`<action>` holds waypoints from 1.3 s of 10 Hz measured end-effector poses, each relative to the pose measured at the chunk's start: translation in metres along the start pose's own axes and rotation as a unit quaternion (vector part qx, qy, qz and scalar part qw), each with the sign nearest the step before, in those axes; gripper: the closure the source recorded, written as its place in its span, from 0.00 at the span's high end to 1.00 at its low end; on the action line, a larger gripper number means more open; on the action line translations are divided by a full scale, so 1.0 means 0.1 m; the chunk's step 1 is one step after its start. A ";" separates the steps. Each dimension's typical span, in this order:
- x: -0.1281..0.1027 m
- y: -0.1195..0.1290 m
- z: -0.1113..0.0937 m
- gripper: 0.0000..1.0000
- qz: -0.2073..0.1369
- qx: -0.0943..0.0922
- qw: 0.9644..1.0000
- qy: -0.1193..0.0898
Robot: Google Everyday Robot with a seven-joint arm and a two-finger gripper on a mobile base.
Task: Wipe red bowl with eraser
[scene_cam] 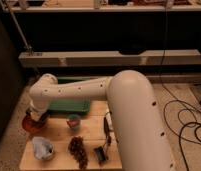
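Right, camera view (only one), looking down over the arm's shoulder at a small wooden table (64, 131)
Arm: big white jointed arm (129, 115) sweeps from lower right across to the left, forearm bent down at the table's left edge
Gripper: two-finger gripper (38, 118) sits under the white wrist housing, right over the bowl; mostly hidden by the wrist, so can't tell if fingers are apart or together
Red bowl: round shallow reddish-orange bowl (29, 125) at the far-left edge of the table, partly covered by the wrist; upright, mouth facing up; round, so no real long axis
Eraser: not visible, prob. hidden under wrist; can't say if it is held or touching the bowl
Why placed so: my read, arm is bent low and leftward to bring the tool end down into the bowl's open top, which suits a wiping pass; bowl at the edge gives the wrist room to come in from above
Other items: green flat tray (69, 106) behind the bowl, towards the back; small bluish cup (74, 121) mid-table, right of the bowl & apart from it; pale grey-white dish (43, 148) near the front left; dark bunch of grapes (78, 151) beside it; small dark object (101, 154) front right, can't identify
Step judged: at or just above the bowl, wipe stage; contact not confirmable
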State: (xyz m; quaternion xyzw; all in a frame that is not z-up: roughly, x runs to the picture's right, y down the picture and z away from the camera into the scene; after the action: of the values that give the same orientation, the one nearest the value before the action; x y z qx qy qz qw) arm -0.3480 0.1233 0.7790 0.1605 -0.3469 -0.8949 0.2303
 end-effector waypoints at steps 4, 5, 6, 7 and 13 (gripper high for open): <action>0.46 -0.09 0.20 0.00 -0.035 0.019 0.999 0.015; 0.54 -0.12 0.22 0.00 -0.047 0.024 0.998 0.017; 0.58 -0.15 0.23 0.00 -0.058 0.028 0.998 0.016; 0.62 -0.23 0.24 0.00 -0.071 0.035 0.997 0.012; 0.21 -0.58 0.26 0.00 -0.078 0.066 0.994 -0.030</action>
State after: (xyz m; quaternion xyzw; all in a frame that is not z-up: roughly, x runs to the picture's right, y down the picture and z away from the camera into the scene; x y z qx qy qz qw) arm -0.3946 0.1641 0.7547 0.1750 -0.3985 -0.8896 0.1385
